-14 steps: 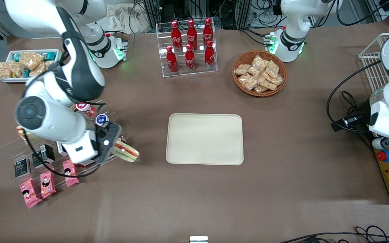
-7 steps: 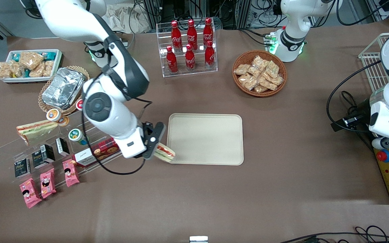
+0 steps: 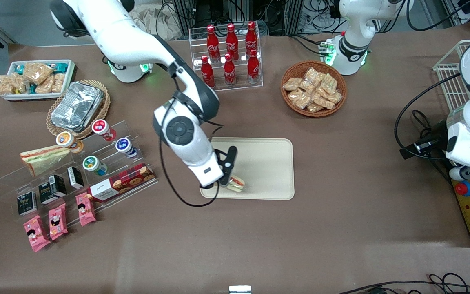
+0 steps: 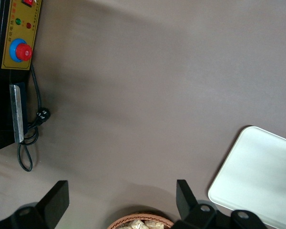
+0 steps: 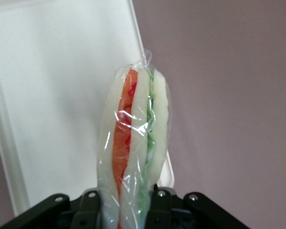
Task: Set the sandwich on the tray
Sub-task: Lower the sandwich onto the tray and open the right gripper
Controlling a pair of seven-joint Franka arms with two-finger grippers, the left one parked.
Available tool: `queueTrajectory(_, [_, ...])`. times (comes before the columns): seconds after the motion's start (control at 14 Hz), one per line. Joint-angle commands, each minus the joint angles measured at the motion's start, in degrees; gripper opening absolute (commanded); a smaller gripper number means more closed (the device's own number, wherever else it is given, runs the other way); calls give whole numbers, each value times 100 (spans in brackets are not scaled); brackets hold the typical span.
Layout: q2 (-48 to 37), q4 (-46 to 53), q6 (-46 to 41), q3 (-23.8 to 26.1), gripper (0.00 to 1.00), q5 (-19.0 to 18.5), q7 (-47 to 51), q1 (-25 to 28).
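Note:
The sandwich [image 3: 236,183], a wrapped white-bread wedge with an orange-red and green filling stripe, hangs in my right gripper [image 3: 227,179] over the cream tray's [image 3: 265,163] corner nearest the front camera and the working arm's end. In the right wrist view the gripper [image 5: 125,210] is shut on the sandwich [image 5: 133,143], one finger on each bread face, with the tray [image 5: 52,86] beneath. I cannot tell whether the wedge touches the tray. The tray's corner also shows in the left wrist view [image 4: 257,171].
A paler twin wedge [image 3: 45,157] lies on a clear tiered rack [image 3: 108,179] with cups, cartons and pink packets. A cola bottle rack [image 3: 227,53], a snack basket [image 3: 313,87], a foil container [image 3: 76,107] and a white bin [image 3: 35,77] stand farther from the front camera.
My gripper has carried the sandwich from beside the clear rack toward the parked arm's end, and it now hangs over the tray's near corner. The arm has swung along with it.

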Motion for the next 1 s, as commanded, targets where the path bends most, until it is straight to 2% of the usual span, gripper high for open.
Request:
queueTrajectory(0.0, [410,298,138,-44,27,-194,190,188])
queueTrajectory(0.14, [568,298,164,-44,27,-203,305,188])
queueTrajectory(0.21, [647,281,260,-53,40,-247,305,188])
queueTrajectory(0.29, [718,272,366,-62,47,-317,305,188])
queueTrajectory(0.64, [859,263,691,-62,47,-493,323,189])
queueTrajectory(0.71, [842,255,683,-62,56,-493,323,188])
queueTrajectory(0.79, [807,246,683,-62,100,-458,349,188])
queueTrajectory(0.93, [693,246,640,-53,100,-423,314,127])
